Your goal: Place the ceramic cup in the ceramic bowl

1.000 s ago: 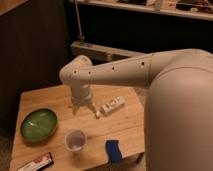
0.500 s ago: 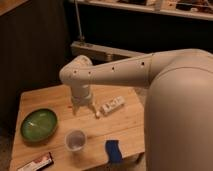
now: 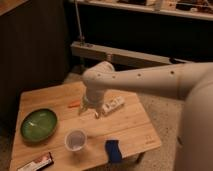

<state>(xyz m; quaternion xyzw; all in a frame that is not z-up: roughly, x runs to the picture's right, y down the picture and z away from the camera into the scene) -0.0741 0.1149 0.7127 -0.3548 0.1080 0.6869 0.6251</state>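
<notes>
**Wooden table in a dim room, cup standing apart from the bowl**

A light wooden table [image 3: 136,126] with visible plank grain fills the lower left of the camera view, standing on a pale speckled floor [image 3: 161,106]. Behind it the room is dark: a brown panelled wall [image 3: 35,47] on the left, a pale horizontal rail [image 3: 127,56] running across the middle, a thin upright pole [image 3: 78,22] rising from it, and a shelf edge [image 3: 150,9] along the top.

The ceramic bowl [image 3: 38,124], green and shallow, sits near the table's left edge. The ceramic cup [image 3: 76,140] stands upright on the wood, to the right of the bowl and nearer the front edge, not touching it. Nothing can be seen inside either one.

The robot's white arm reaches in from the right, and the gripper [image 3: 89,113] hangs over the middle of the table, behind the cup and apart from it. Its two fingers are spread and hold nothing.

A white packet [image 3: 114,104] lies just right of the gripper and a small orange item [image 3: 73,104] just left of it. A blue object [image 3: 113,150] rests near the front edge, and a dark bar with a red end [image 3: 36,162] lies at the front left corner
</notes>
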